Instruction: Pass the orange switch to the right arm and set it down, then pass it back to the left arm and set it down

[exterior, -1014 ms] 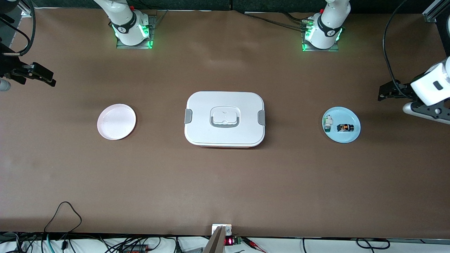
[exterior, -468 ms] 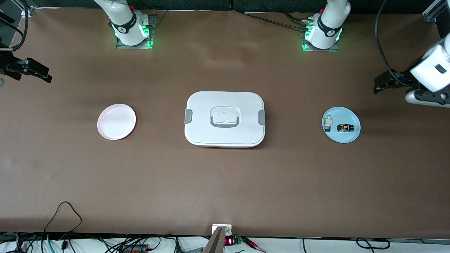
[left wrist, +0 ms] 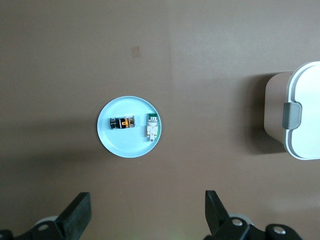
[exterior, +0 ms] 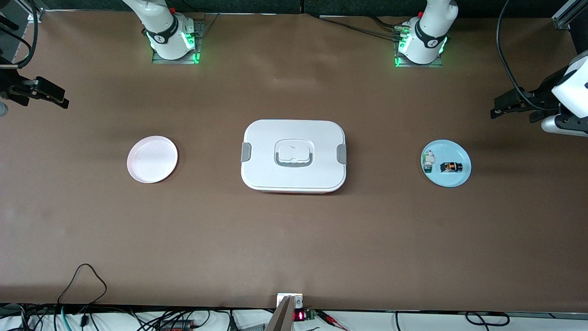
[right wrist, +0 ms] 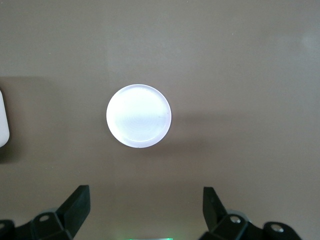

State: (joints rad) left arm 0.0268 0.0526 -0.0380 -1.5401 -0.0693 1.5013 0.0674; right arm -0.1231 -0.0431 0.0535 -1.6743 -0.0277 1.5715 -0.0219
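Brown paper covers the table (exterior: 294, 239). A white box (exterior: 293, 155) with grey side clips sits shut at its middle. Toward the left arm's end lies a blue plate (exterior: 459, 180), and on it rests the orange switch (exterior: 450, 167), lying on its side just beside a small white-and-green part (exterior: 428, 161); the two do not touch. Toward the right arm's end lies a pink plate (exterior: 152, 159) with nothing on it.

The left gripper (left wrist: 146, 212) hangs high over the table's edge at the left arm's end, near the blue plate, its jaws wide apart and holding nothing. The right gripper (right wrist: 145, 207) hangs high over the table's edge at the right arm's end, near the pink plate, jaws likewise spread apart and bare.
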